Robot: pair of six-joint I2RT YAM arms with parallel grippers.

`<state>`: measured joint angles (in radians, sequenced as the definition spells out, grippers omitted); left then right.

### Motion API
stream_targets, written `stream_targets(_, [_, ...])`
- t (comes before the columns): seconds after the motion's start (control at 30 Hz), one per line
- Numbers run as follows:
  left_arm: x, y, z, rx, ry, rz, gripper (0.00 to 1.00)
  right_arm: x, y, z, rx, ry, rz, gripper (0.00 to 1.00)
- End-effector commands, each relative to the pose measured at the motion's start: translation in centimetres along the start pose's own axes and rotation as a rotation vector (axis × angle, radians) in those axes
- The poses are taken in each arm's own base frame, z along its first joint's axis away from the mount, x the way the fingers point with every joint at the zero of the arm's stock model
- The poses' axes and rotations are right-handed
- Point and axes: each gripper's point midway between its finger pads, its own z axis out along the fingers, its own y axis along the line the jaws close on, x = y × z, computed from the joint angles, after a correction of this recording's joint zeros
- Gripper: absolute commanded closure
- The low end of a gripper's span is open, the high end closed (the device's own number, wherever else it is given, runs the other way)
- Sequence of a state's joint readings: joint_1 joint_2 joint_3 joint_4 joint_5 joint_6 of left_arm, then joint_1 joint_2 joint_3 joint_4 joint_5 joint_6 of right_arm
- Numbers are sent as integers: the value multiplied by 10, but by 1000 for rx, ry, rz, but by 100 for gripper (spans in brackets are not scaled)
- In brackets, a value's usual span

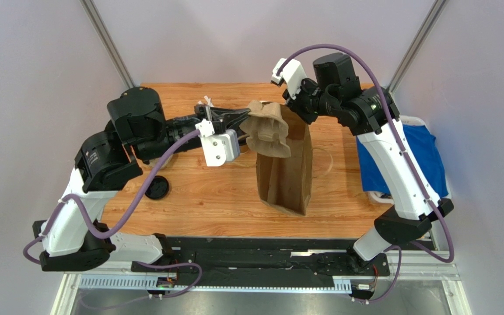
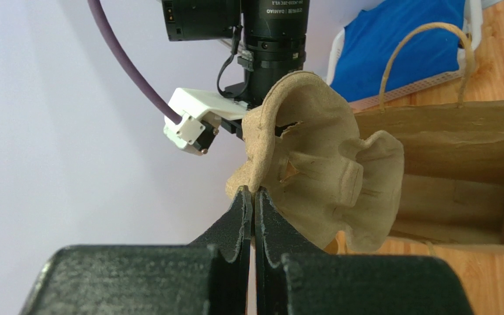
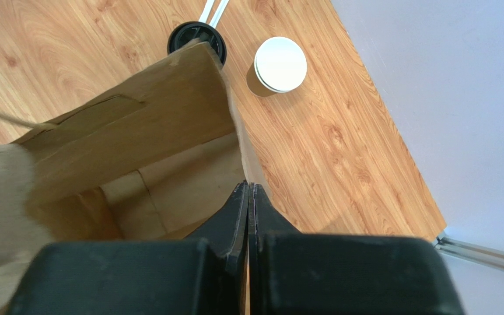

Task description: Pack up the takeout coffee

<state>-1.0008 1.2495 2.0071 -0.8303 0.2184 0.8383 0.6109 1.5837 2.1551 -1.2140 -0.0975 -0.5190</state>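
Note:
The takeout coffee (image 3: 196,36) shows only in the right wrist view, as a round black lid seen from above, on the table just beyond the bag. A tall brown paper bag (image 1: 287,177) stands mid-table. My right gripper (image 3: 248,185) is shut on the bag's rim (image 3: 231,125) and holds the mouth up. My left gripper (image 2: 254,190) is shut on the edge of a grey-brown pulp cup carrier (image 2: 320,177), which hangs tilted over the bag's mouth (image 1: 268,128). The two grippers face each other across the bag's top (image 1: 295,105).
A lidless brown cup (image 3: 279,63), white inside, stands near the table's far edge. White sticks (image 3: 212,10) lie past the lid. A loose black lid (image 1: 156,188) rests by the left arm. A white basket with blue cloth (image 1: 402,157) sits at the right.

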Motion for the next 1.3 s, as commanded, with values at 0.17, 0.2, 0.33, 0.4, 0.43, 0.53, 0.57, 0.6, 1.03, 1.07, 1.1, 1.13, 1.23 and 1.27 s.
stream_targets(0.17, [-21, -5, 7, -26, -62, 79, 100, -17, 3, -33, 55, -90, 94, 100])
stream_targets(0.2, [-24, -2, 8, -33, -68, 77, 100, -16, 3, -34, 56, -91, 100, 100])
stream_targets(0.33, [-20, -13, 18, 15, -54, 103, 100, -18, 7, -40, 46, -107, 117, 100])
stream_targets(0.4, [-6, -29, 29, 55, -15, 126, 100, -20, 11, -44, 28, -121, 127, 100])
stream_targets(0.43, [2, -40, 36, 84, 6, 123, 100, -20, 14, -46, 19, -128, 129, 100])
stream_targets(0.53, [22, -59, 49, 111, 52, 93, 100, -21, 22, -53, -10, -164, 132, 100])
stream_targets(0.57, [24, -61, 52, 112, 53, 90, 100, -19, 25, -48, -25, -166, 134, 100])
stream_targets(0.6, [28, -64, 55, 115, 63, 85, 100, -19, 26, -50, -25, -174, 138, 100])
stream_targets(1.03, [61, -103, 98, 164, 189, -59, 100, -20, 38, -53, -67, -197, 228, 100])
stream_targets(1.07, [71, -100, 100, 131, 235, -71, 100, -19, 38, -54, -62, -198, 230, 100])
stream_targets(1.1, [75, -101, 102, 120, 255, -89, 100, -18, 38, -55, -57, -200, 236, 100])
stream_targets(1.13, [83, -103, 106, 100, 295, -126, 100, -18, 38, -56, -55, -199, 237, 100])
stream_targets(1.23, [97, -111, 110, 78, 350, -188, 100, -16, 39, -58, -55, -201, 240, 100])
stream_targets(1.27, [102, -112, 111, 71, 366, -198, 100, -16, 40, -58, -60, -202, 240, 100])
